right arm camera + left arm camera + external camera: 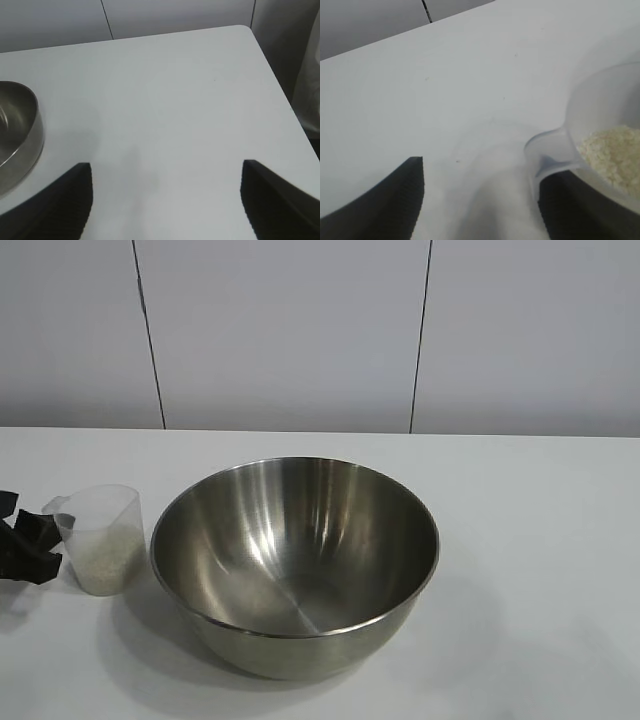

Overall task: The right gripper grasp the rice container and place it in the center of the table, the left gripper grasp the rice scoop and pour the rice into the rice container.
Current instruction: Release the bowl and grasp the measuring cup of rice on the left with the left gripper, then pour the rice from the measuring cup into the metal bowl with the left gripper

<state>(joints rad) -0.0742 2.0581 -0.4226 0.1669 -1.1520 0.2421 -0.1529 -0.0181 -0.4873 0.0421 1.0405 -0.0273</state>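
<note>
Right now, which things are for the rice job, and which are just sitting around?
For the job:
steel bowl, empty
plastic cup
rice inside the cup
left claw, open beside the cup's handle
right claw, open, away from the bowl

Just there:
white table
grey wall behind
</note>
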